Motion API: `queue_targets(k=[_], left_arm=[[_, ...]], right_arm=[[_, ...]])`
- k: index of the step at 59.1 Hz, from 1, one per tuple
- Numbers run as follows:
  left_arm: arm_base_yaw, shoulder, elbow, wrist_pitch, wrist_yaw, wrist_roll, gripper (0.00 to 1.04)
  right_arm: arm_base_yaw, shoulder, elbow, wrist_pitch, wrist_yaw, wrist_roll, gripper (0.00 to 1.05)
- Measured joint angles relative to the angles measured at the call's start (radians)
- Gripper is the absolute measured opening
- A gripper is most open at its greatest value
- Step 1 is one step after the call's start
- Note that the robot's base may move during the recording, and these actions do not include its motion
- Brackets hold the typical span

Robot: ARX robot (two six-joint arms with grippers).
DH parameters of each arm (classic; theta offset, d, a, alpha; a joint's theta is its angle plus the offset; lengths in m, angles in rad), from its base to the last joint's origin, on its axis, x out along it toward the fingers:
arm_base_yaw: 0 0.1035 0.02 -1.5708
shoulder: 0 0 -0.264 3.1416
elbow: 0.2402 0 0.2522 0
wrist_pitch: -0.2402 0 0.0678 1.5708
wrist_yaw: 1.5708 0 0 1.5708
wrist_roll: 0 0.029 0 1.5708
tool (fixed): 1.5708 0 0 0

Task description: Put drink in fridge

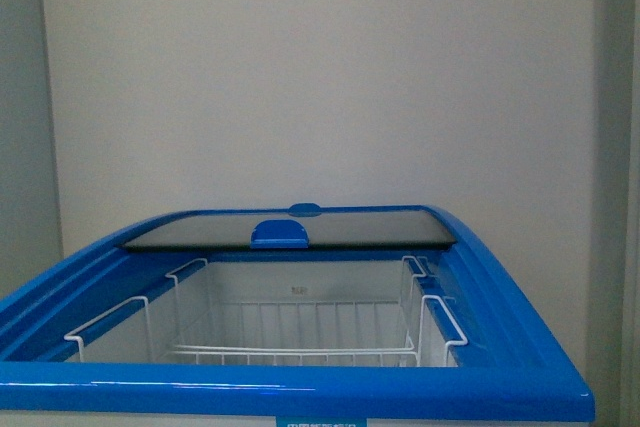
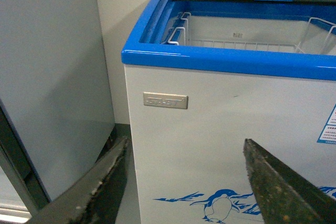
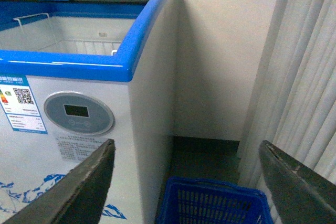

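The fridge is a white chest cooler with a blue top rim, right in front of me. Its glass lid is slid to the back, so the top is open over a white wire basket. No drink shows in any view. My left gripper is open and empty, low in front of the fridge's white front wall near the penguin decal. My right gripper is open and empty, low by the fridge's right front corner.
A tall grey cabinet stands close to the fridge's left side. A blue plastic basket sits on the floor to the right of the fridge. White curtains hang at the far right. A wall is behind the fridge.
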Motion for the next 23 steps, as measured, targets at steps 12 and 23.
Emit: queue_targets(k=[12,23], left_arm=[[0.000,0.000,0.000,0.000,0.000,0.000,0.96],[0.000,0.000,0.000,0.000,0.000,0.000,0.97]], right_arm=[[0.000,0.000,0.000,0.000,0.000,0.001,0.97],[0.000,0.000,0.000,0.000,0.000,0.001,0.97]])
